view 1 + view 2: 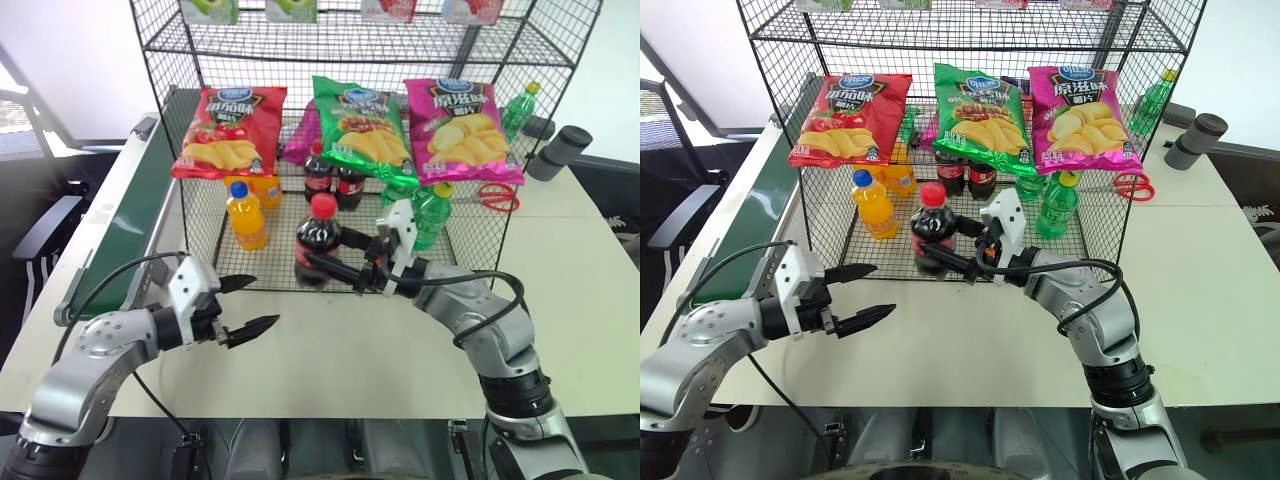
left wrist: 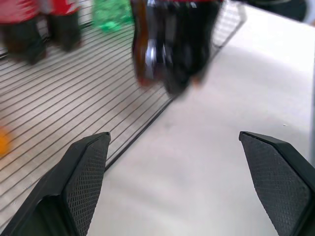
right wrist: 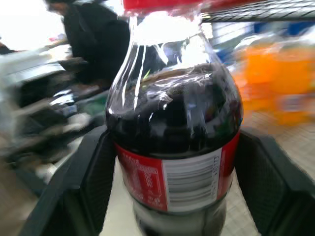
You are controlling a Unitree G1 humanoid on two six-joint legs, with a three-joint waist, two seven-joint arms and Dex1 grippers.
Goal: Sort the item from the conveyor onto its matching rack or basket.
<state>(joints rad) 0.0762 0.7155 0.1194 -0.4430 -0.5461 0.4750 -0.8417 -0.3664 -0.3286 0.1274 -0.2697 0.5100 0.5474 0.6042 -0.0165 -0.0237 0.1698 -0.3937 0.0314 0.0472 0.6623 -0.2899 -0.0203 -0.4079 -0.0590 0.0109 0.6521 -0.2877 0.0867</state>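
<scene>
The item, a small cola bottle point(image 1: 318, 245) with a red cap and red label, is held upright in the air above the front edge of the rack's point(image 1: 160, 70) lowest tier. My right gripper point(image 1: 327, 263) is shut on it from the right; the right wrist view has the cola bottle point(image 3: 174, 137) between both fingers. My left gripper point(image 1: 262, 302) hangs open over the white table, to the left of the bottle and apart from it, nothing between its fingers point(image 2: 83, 172). The dark-green conveyor point(image 1: 130, 215) runs along the left side.
The rack holds three chip bags point(image 1: 230, 130), two orange-drink bottles point(image 1: 246, 215), two cola bottles point(image 1: 335, 180) and green soda bottles point(image 1: 430, 215). Red scissors point(image 1: 495, 197) and a grey cylinder point(image 1: 560, 152) lie on the table point(image 1: 560, 300) at right.
</scene>
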